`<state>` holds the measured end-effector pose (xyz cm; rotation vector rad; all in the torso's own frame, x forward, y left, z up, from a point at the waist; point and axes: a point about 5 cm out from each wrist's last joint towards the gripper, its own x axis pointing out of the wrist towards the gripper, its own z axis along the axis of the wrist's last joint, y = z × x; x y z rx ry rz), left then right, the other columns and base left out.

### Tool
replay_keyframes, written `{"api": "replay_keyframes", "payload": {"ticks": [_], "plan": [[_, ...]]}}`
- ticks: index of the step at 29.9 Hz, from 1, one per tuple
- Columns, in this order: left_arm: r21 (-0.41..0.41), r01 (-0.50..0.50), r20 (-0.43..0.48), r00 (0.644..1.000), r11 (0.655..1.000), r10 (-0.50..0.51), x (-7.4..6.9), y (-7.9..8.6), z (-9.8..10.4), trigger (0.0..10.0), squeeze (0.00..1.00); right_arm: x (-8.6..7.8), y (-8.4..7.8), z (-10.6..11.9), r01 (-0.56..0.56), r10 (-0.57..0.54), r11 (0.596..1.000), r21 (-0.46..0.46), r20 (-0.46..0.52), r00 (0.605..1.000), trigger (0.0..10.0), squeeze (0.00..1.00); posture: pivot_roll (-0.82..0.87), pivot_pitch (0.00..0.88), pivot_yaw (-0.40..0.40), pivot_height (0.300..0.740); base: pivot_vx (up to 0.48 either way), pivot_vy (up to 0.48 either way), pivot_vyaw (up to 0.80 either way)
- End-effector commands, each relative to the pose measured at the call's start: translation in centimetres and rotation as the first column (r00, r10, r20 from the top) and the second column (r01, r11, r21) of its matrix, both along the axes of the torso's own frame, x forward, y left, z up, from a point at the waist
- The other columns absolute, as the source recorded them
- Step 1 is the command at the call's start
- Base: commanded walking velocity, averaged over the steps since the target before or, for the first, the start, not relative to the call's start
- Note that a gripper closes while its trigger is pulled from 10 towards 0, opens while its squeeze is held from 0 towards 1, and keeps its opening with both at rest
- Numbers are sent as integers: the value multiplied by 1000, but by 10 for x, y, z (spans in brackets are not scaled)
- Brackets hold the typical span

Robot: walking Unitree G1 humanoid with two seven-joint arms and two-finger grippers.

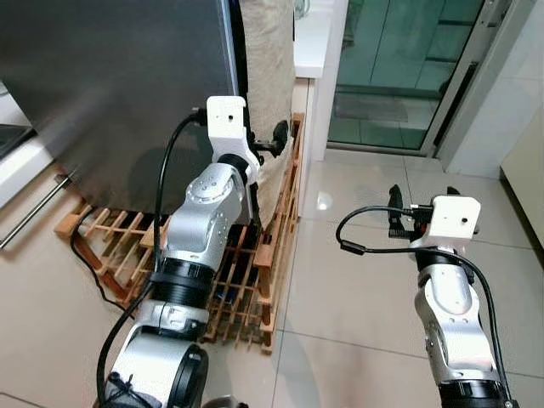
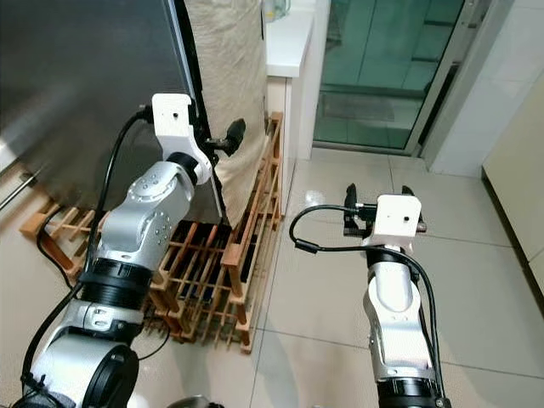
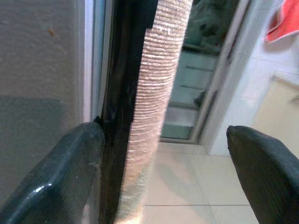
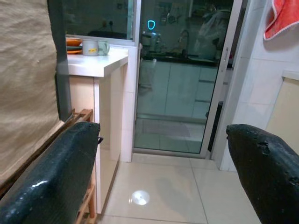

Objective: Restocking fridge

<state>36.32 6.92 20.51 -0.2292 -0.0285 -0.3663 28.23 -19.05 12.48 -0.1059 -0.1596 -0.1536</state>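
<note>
The fridge (image 1: pixel 110 93) stood at about eleven o'clock from the robot, a tall dark grey body on a wooden pallet (image 1: pixel 246 280), and its door (image 2: pixel 85 93) looked closed. The left gripper (image 1: pixel 270 140) was raised at the right edge of this door, where a black seal (image 3: pixel 117 107) ran down beside a beige ribbed cloth (image 3: pixel 156 102) that hung over the side. Its fingers (image 3: pixel 56 182) were spread apart and held nothing; in the wrist view one of them lay just beside the seal. The right gripper (image 1: pixel 421 202) hovered over the tiled floor (image 1: pixel 357 280) at about two o'clock, also with fingers wide open and empty, well apart from the fridge.

I judged that the door would be heavy and stiff, held shut by its seal, so it would resist first and then swing freely. The steel face looked smooth and slippery, so it gave no good hold. The better place seemed the vertical edge at the seal, where a finger could hook behind the door. The cloth was soft and could slip or bunch if it was caught together with the edge.
</note>
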Motion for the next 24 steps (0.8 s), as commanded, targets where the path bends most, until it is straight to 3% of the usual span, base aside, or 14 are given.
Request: {"api": "replay_keyframes", "payload": {"ticks": [1, 4, 6, 7, 8, 10, 11, 12, 13, 14, 15, 18, 24], "plan": [[-86, 240, 91, 968, 967, -233, -11, -37, 23, 10000, 0, 4, 3, 2, -5, 5, 1000, -2, 11, 1000, 10000, 0, -60, 0, 71, 740, 0, 0, 0], [-180, 429, 156, 901, 885, -405, -25, -57, 34, 10000, 0, 4, 3, 2, -3, 4, 1000, -1, 13, 1000, 10000, 0, -63, 0, 72, 740, 0, 0, 0], [-190, 457, 171, 887, 869, -429, -27, -59, 36, 10000, 0, 4, 3, 2, -3, 3, 1000, -1, 14, 1000, 10000, 0, -63, 0, 72, 740, 0, 0, 0], [-194, 542, 217, 836, 818, -503, -35, -68, 42, 10000, 0, 4, 3, 1, -4, 4, 1000, 0, 12, 1000, 10000, 0, -62, 0, 70, 740, 0, 0, 0], [-192, 582, 235, 809, 790, -539, -40, -72, 44, 10000, 0, 4, 3, 1, -4, 4, 1000, 0, 11, 1000, 10000, 0, -63, 0, 70, 740, 0, 0, 0], [-190, 607, 246, 791, 772, -561, -42, -75, 45, 10000, 0, 3, 3, 0, -5, 5, 1000, 0, 10, 1000, 10000, 0, -63, 0, 70, 740, 0, 0, 0], [-187, 693, 277, 718, 697, -639, -53, -83, 50, 10000, 0, 3, 4, 0, -7, 7, 1000, 0, 9, 1000, 10000, 0, -66, 0, 71, 740, 0, 0, 0], [-187, 693, 277, 718, 697, -639, -53, -83, 50, 10000, 0, 3, 4, 0, -7, 7, 1000, 0, 9, 1000, 10000, 0, -66, 0, 71, 740, 0, 0, 0], [-187, 723, 292, 687, 665, -665, -58, -85, 53, 10000, 0, 3, 4, 0, -8, 8, 1000, 0, 9, 1000, 10000, 0, -66, 0, 72, 740, 0, 0, 0], [-178, 777, 326, 626, 604, -709, -68, -88, 57, 10000, 0, 3, 4, -1, -7, 7, 1000, 0, 9, 1000, 10000, 0, -68, 0, 73, 740, 0, 0, 0], [-173, 802, 344, 593, 571, -728, -73, -88, 60, 10000, 0, 3, 3, -1, -5, 5, 1000, 0, 8, 1000, 10000, 0, -68, 0, 73, 740, 0, 0, 0], [-168, 806, 350, 587, 567, -730, -74, -86, 62, 10000, 0, 2, 3, -2, -3, 3, 1000, -1, 6, 1000, 10000, 0, -68, 0, 74, 740, 0, 0, 0], [-187, 777, 346, 624, 600, -700, -69, -76, 64, 10000, 0, 1, 2, -4, 2, -2, 1000, -1, -2, 1000, 10000, 0, -64, 0, 73, 740, 0, 0, 0]]}}
